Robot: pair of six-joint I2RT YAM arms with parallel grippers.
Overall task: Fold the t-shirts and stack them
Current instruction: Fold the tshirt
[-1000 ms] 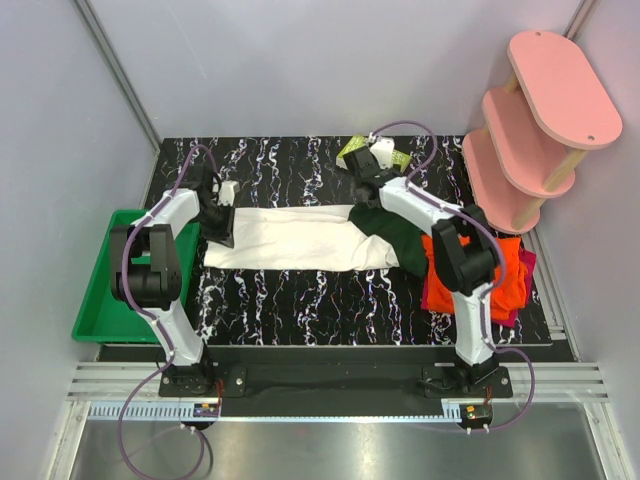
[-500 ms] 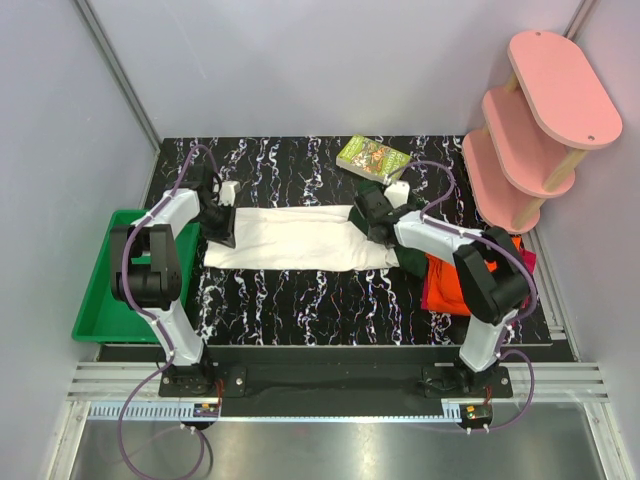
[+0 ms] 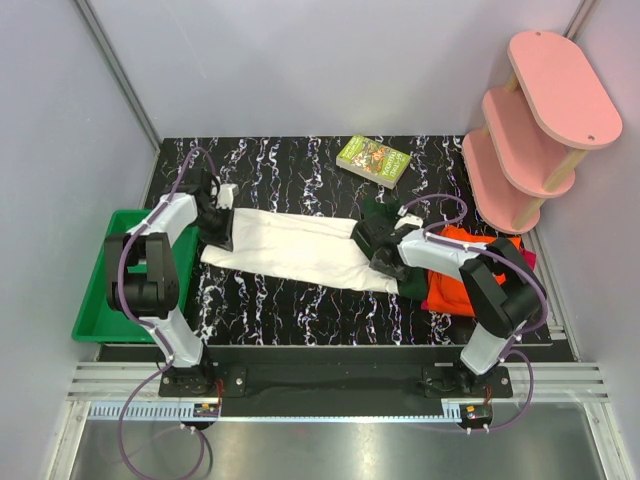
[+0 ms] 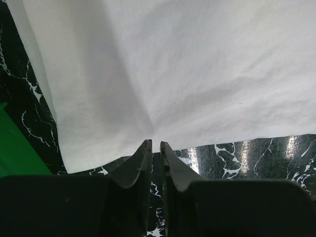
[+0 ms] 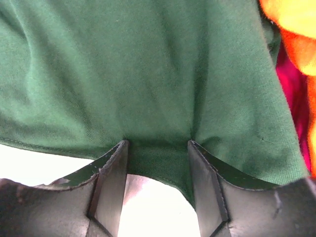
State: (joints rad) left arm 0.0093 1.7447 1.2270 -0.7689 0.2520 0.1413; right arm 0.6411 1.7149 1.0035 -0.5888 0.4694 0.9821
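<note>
Top external view: we've got the cream-white t-shirt [image 3: 295, 250] laid flat across the middle of the black marbled table [image 3: 300, 165], a bit slanted, with its right end closer to the arm bases. That end finishes in the dark green sleeve [image 3: 408, 283], which touches the orange t-shirt [image 3: 475, 255] heaped on the magenta-red t-shirt [image 3: 435, 300] by the table's right edge. The left gripper [image 3: 218, 232] is at the white shirt's left hem, and the left wrist view shows its fingers pinched nearly together on that hem. The right gripper [image 3: 372, 243] sits on the green sleeve with its fingers apart, cloth puckering at both tips (we can't tell if it really has a grip). Further out are a small green book [image 3: 374, 160] near the far edge, a green tray [image 3: 95, 300] off the left side and a pink shelf [image 3: 540, 110] at the far right.
</note>
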